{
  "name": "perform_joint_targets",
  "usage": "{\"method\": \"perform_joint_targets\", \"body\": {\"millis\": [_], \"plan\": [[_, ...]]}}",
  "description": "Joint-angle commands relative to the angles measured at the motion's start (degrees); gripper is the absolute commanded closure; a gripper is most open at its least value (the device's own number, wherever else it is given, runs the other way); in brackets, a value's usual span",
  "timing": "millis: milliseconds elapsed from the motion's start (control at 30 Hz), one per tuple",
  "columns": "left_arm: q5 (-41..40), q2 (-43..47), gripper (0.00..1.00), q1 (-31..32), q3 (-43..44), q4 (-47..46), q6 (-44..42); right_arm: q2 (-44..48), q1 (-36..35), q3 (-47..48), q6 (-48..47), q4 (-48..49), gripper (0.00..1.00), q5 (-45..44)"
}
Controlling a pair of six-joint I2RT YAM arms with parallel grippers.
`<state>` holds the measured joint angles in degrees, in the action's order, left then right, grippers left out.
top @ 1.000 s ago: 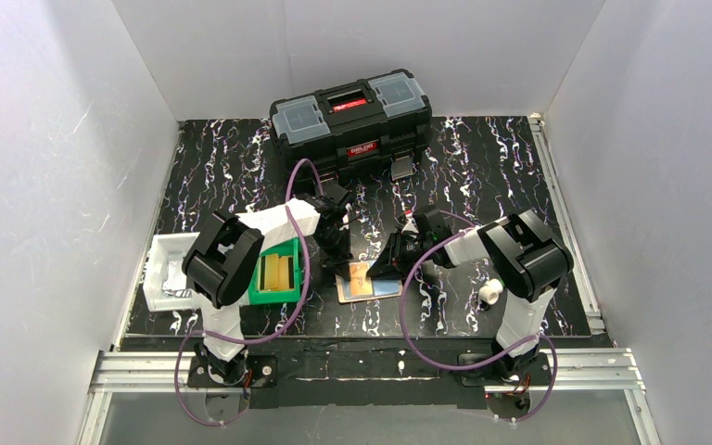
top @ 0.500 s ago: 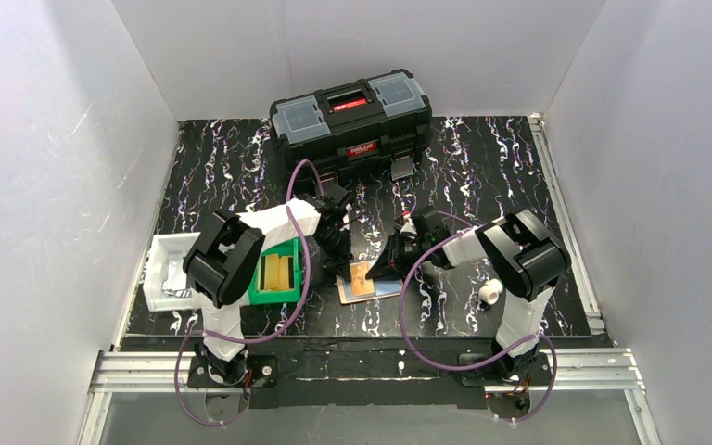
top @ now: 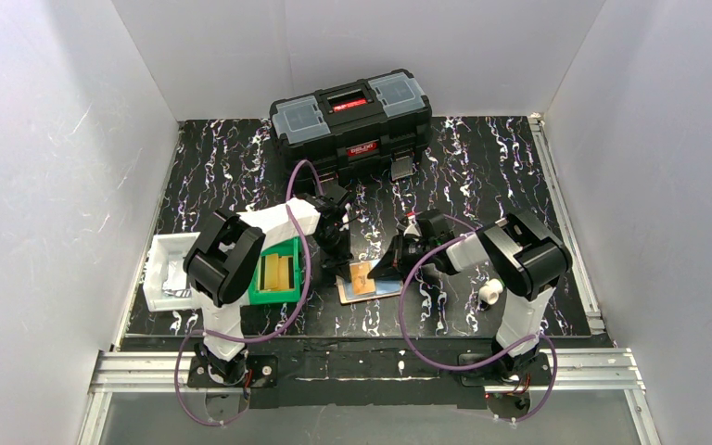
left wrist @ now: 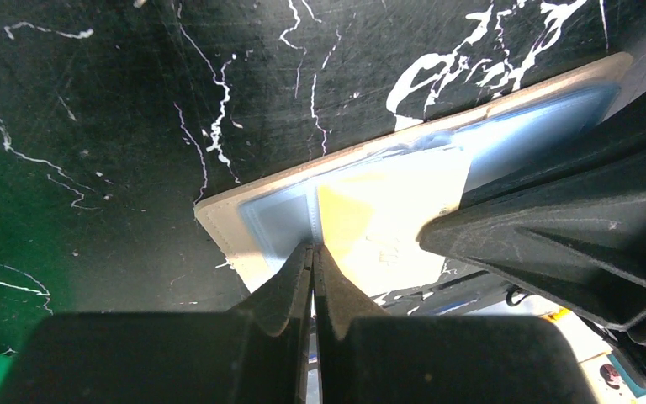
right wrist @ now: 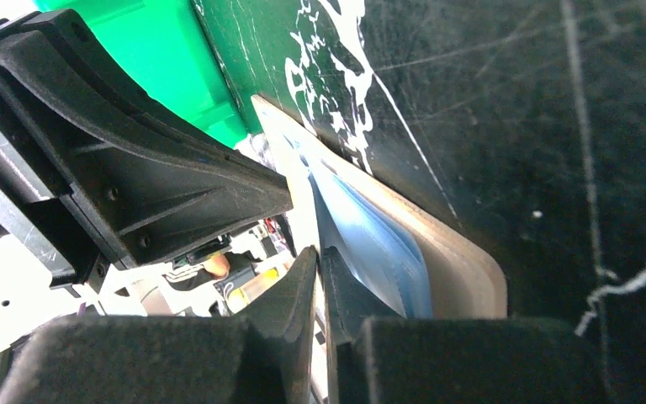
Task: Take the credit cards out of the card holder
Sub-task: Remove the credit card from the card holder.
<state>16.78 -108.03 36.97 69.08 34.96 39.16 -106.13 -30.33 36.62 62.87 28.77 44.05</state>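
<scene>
The tan card holder lies open on the black marbled table between my two grippers. An orange-tan credit card shows on its left half and a light blue pocket on its right. My left gripper is shut, with its joined tips resting on the holder beside the tan card. My right gripper comes in from the right. Its jaws are pinched on a thin pale card edge, and the blue pocket and the holder's tan wall lie just beyond them.
A black toolbox stands at the back. A green bin with yellow-tan slabs sits just left of the holder, beside a white tray. A small white object lies by the right arm.
The right gripper's jaws have closed in at the card holder's right side. Both arms and the holder stay almost where they were.
</scene>
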Motion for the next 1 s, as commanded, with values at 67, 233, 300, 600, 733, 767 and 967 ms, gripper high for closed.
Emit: {"method": "perform_joint_targets", "body": {"millis": [67, 233, 300, 600, 733, 767, 967], "plan": [[-10.3, -6.5, 1.00, -0.3, -5.1, 3.4, -1.9, 1.7, 1.9, -2.3, 0.2, 1.9, 0.88, 0.2], [-11.0, -6.9, 1.00, -0.5, -4.7, 3.9, -2.0, 2.5, 2.3, -2.4, -1.2, -0.1, 0.87, -0.4], [-11.1, -7.1, 1.00, -0.5, -4.5, 4.0, -2.1, 2.7, 2.5, -2.5, -1.4, -0.2, 0.85, -0.4], [-10.8, -7.3, 1.00, -0.5, -4.0, 4.2, -2.3, 1.9, 2.6, -2.8, -0.5, 2.4, 0.81, 1.6], [-10.8, -7.4, 1.00, -0.6, -3.9, 4.3, -2.4, 2.0, 2.6, -2.8, -0.6, 2.5, 0.84, 1.6], [-10.7, -7.4, 1.00, -0.6, -3.9, 4.3, -2.4, 1.9, 2.6, -2.8, -0.6, 2.5, 0.85, 1.8], [-10.8, -7.1, 1.00, -0.6, -3.9, 4.5, -2.4, 2.1, 2.7, -2.9, -1.3, 1.9, 0.94, 1.6]]}}
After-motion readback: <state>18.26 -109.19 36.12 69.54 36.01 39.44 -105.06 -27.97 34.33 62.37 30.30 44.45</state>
